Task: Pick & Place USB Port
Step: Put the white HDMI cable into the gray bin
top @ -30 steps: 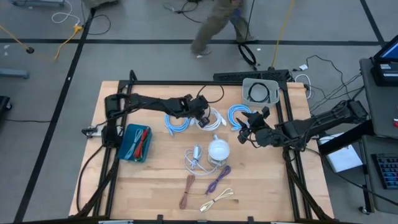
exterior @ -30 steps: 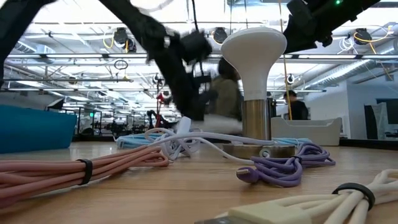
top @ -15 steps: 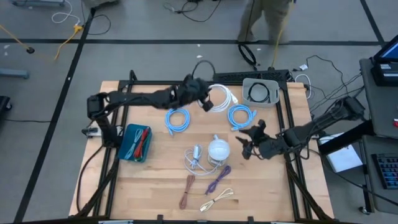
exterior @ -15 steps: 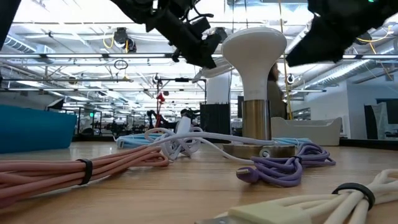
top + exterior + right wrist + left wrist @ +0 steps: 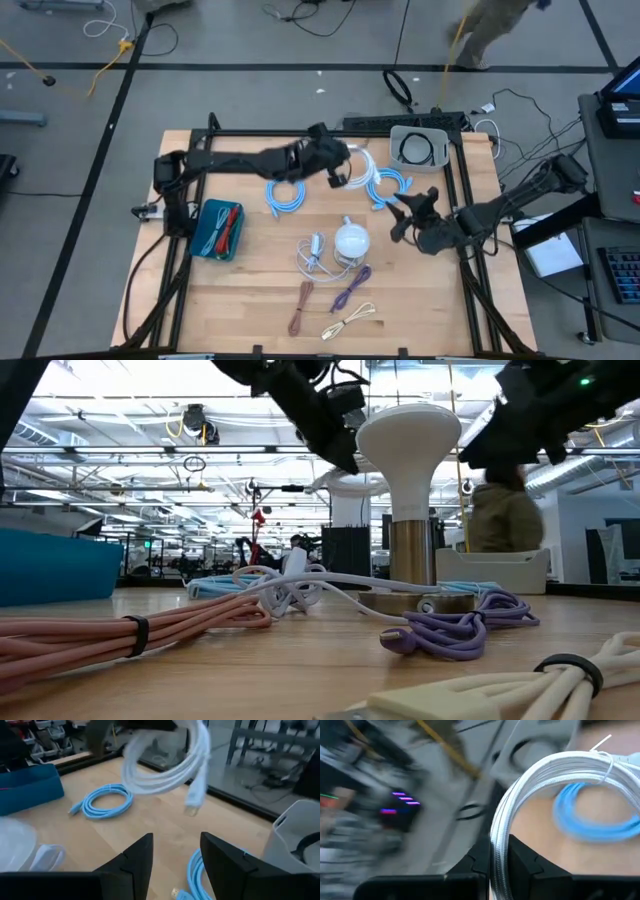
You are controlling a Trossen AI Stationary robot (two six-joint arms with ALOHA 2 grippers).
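Left pincer [image 5: 338, 163] pinching glossy white coiled cable [image 5: 540, 785] above wood table [image 5: 250, 290]; right pincer [image 5: 172, 865] spread.

Grey floor [image 5: 250, 90] crossed by dark tape lines surrounds the wooden table [image 5: 250, 300], beneath a truss ceiling [image 5: 150, 420].

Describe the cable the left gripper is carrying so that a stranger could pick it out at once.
Start at the grey bin at the table's far edge, right of centre. Just to its left, the left gripper holds a coiled white cable in the air. It is the only white coil that is lifted; the two blue coils nearby lie flat on the wood.
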